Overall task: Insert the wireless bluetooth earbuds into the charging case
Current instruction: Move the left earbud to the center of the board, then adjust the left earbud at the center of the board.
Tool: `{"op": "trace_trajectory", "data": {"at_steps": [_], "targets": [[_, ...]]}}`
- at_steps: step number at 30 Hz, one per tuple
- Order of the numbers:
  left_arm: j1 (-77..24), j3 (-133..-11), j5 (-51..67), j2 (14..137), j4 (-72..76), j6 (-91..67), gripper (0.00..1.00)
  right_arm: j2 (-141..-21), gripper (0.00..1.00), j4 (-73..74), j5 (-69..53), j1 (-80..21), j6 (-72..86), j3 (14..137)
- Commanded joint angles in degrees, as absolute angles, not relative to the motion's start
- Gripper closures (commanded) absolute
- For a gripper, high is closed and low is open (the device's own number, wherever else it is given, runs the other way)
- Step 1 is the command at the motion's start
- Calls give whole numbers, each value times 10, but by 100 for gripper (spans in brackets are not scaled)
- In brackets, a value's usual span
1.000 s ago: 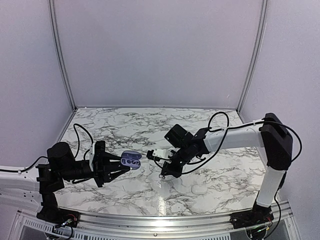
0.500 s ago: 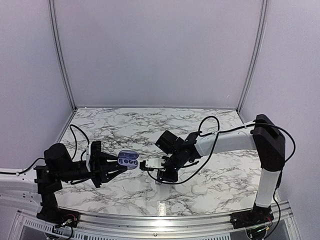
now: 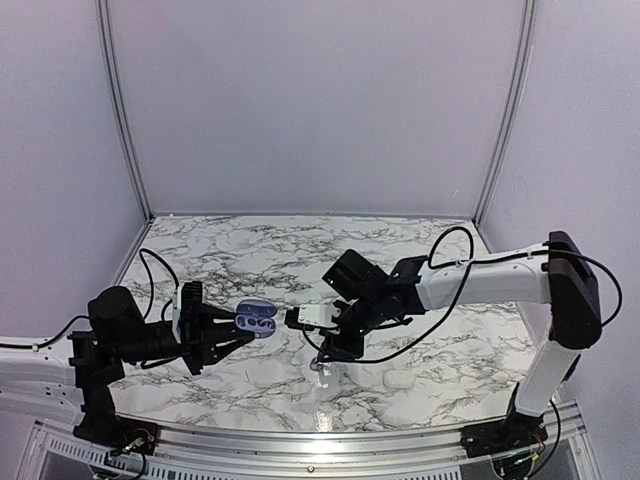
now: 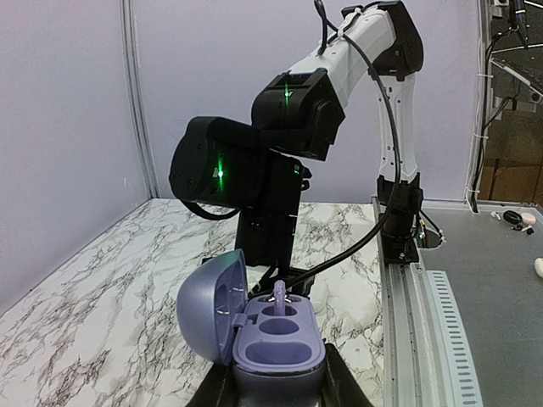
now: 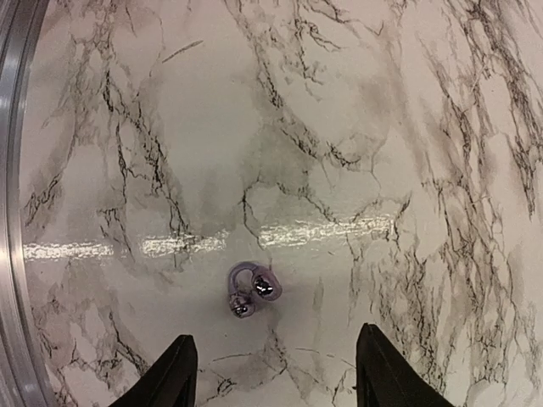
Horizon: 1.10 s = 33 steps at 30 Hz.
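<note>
An earbud (image 5: 252,288) lies loose beneath the right end effector (image 5: 276,332).

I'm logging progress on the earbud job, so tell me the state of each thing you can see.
Case: lid open, gripped in the left claw.
Earbud in case: sticking up from the far slot; near slot empty.
Loose earbud: lying on the table, unheld.
Right claw: open, empty, above the loose earbud.

Charging case (image 4: 273,346): lavender, upright, lid open (hinged left). One earbud (image 4: 280,294) stands in the far socket. Second earbud (image 5: 252,288) lies loose on the marble tabletop (image 5: 382,127).
</note>
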<state>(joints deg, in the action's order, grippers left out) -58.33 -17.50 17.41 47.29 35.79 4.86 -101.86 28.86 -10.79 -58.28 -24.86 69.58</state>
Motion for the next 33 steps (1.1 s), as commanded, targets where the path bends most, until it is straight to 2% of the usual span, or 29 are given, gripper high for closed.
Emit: {"op": "trace_trajectory", "data": {"at_steps": [1, 20, 33], "targets": [[-579, -176, 168, 470, 381, 45, 100, -1002, 43, 273, -99, -589, -207, 664], [-577, -179, 165, 475, 381, 44, 100, -1065, 49, 201, -32, -598, -134, 640], [-576, -176, 158, 475, 381, 40, 100, -1068, 53, 180, -31, -538, -117, 630]]}}
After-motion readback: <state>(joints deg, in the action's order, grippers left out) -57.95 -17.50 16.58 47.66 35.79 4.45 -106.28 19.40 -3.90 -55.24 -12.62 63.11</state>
